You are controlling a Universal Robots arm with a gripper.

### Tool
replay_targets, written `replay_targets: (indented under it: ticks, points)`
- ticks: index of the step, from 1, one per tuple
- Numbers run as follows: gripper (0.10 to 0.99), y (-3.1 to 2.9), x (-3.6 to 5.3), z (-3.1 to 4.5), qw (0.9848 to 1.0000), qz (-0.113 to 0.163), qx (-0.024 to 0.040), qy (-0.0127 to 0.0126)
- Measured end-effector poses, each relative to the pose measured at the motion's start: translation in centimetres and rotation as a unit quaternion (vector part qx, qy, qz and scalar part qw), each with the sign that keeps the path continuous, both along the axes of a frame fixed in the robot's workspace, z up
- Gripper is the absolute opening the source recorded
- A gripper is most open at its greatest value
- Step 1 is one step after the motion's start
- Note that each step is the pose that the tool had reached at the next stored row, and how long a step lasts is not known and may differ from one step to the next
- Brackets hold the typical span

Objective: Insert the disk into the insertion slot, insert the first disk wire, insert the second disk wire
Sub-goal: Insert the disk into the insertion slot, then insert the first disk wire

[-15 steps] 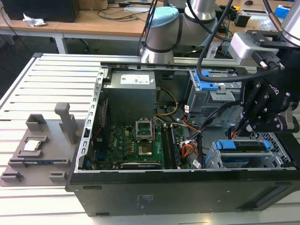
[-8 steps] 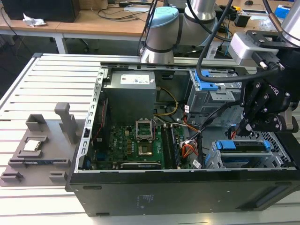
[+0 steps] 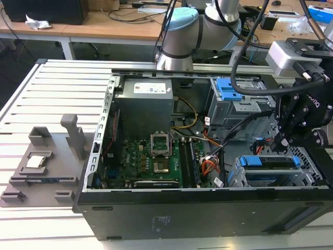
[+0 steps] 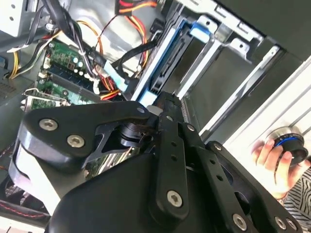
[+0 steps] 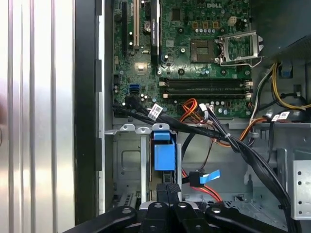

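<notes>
The disk (image 3: 270, 165), silver in a blue carrier frame, sits inside the insertion slot (image 3: 237, 177), the low grey cage in the case's corner nearest the exterior view's right. In the first wrist view the carrier's blue end (image 5: 164, 153) stands in the cage opening. My black gripper (image 3: 281, 144) hangs just above the disk's end, fingers (image 5: 168, 190) pressed together and shut, with nothing seen between them. In the second wrist view the gripper (image 4: 165, 99) points at the blue frame (image 4: 146, 85). A loose black connector with a blue tab (image 5: 203, 177) lies beside the cage.
Bundles of black, orange and red cables (image 5: 214, 131) cross between the motherboard (image 3: 156, 156) and the cage. A taller grey bay with a blue latch (image 3: 229, 92) stands behind. A person's hand (image 4: 274, 155) holds a knob outside the case. Grey fixtures (image 3: 47, 156) sit on the slotted table.
</notes>
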State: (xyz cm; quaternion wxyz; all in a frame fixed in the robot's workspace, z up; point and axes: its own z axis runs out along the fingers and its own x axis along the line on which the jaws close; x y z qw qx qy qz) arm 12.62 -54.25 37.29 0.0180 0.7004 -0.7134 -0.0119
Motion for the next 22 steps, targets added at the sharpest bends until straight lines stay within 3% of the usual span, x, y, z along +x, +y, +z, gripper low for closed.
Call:
replay_targets:
  ticks: [4,17,18,19,22]
  points:
    - [0.106,0.01,1.31,-0.07,1.0000,0.000,-0.0002,0.0000]
    - [0.114,0.01,1.36,-0.07,1.0000,0.000,-0.0002,0.0000]
    - [0.169,0.01,1.36,-0.07,1.0000,0.000,-0.0002,0.0000]
    - [0.169,0.01,1.36,-0.07,1.0000,0.000,-0.0002,0.0000]
    - [0.361,0.00,1.36,-0.07,1.0000,0.000,-0.0002,0.0000]
